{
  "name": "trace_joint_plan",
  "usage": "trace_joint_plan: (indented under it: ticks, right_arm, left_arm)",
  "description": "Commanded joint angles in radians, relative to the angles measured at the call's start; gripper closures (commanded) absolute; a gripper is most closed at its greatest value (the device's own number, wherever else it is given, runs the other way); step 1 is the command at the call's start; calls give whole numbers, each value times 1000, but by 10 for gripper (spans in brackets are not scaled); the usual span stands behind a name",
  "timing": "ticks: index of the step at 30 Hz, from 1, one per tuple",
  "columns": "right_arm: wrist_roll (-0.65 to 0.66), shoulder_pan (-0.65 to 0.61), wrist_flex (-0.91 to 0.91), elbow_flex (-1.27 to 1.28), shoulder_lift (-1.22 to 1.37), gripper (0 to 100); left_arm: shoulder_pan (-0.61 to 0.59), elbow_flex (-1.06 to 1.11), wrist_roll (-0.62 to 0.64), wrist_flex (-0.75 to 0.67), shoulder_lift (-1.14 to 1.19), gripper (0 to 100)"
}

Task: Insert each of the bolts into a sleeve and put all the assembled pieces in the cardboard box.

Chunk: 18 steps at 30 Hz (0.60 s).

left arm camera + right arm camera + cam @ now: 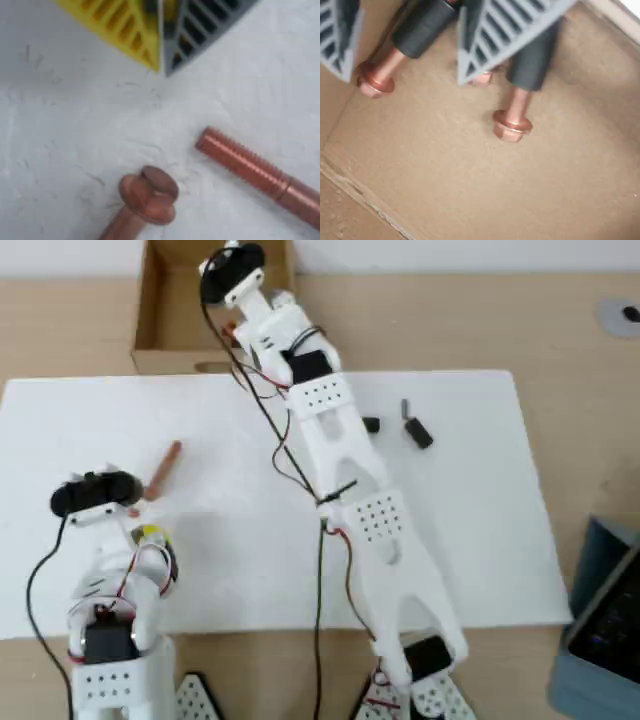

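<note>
The left gripper (pixel 162 67) hangs low over the white mat (pixel 250 540), its fingertips pressed together on nothing, near two bare copper bolts (pixel 148 195). The right gripper (pixel 405 76) is spread wide inside the cardboard box (pixel 150 330), above assembled pieces (pixel 512 122) lying on its floor. Two black sleeves (pixel 417 432) lie farther right on the mat.

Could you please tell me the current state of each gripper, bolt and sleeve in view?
Left gripper: shut, holding nothing.
Right gripper: open, inside the cardboard box.
Bare bolts: lying unsleeved on the white mat.
Sleeved bolts: assembled, lying in the box.
Loose sleeves: lying on the mat.
</note>
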Motion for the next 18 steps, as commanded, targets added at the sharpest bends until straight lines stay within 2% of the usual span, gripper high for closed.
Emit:
trace_joint_plan:
  ticks: [1,7,18]
  right_arm:
    - [6,12,5,-53,-15,839]
    - [6,18,18,-58,-19,839]
    - [6,19,370,-357,-50,839]
  left_arm:
    - [-3,-8,-8,-9,-5,1000]
    - [-3,-8,-8,-9,-5,1000]
    - [-3,-9,-8,-9,-5,1000]
